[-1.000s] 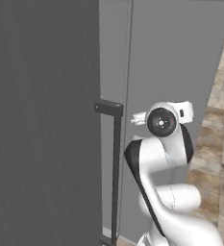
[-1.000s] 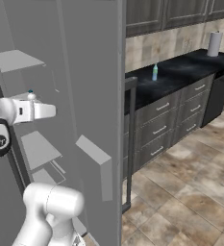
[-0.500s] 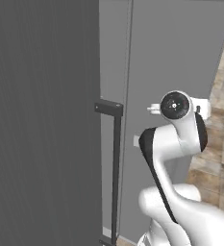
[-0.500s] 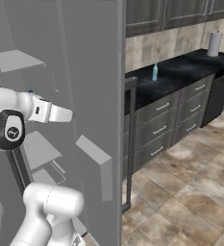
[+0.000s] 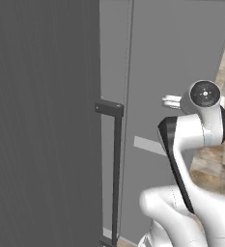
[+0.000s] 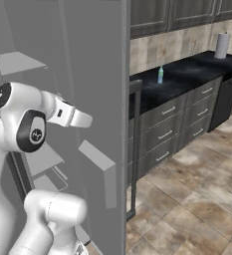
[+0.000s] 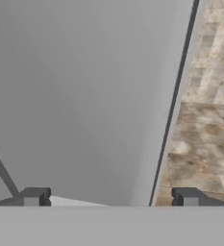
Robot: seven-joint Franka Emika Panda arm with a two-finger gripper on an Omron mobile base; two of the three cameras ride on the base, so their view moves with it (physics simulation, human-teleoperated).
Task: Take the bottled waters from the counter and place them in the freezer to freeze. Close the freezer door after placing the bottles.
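While the left base view had our arm raised against the grey freezer (image 5: pixel 181 58) beside its dark bar handle (image 5: pixel 117 169), the right base view showed its door (image 6: pixel 100 99) swung open and one green-capped bottle (image 6: pixel 161 74) on the black counter (image 6: pixel 187 79). Along the hand view our gripper (image 7: pixel 111 198) stood wide apart and empty beside the door panel's edge, so we judged a fetch from the counter came next.

A green-capped bottle (image 6: pixel 160 74) and a paper-towel roll (image 6: pixel 222 46) stand on the black counter (image 6: pixel 187 79).
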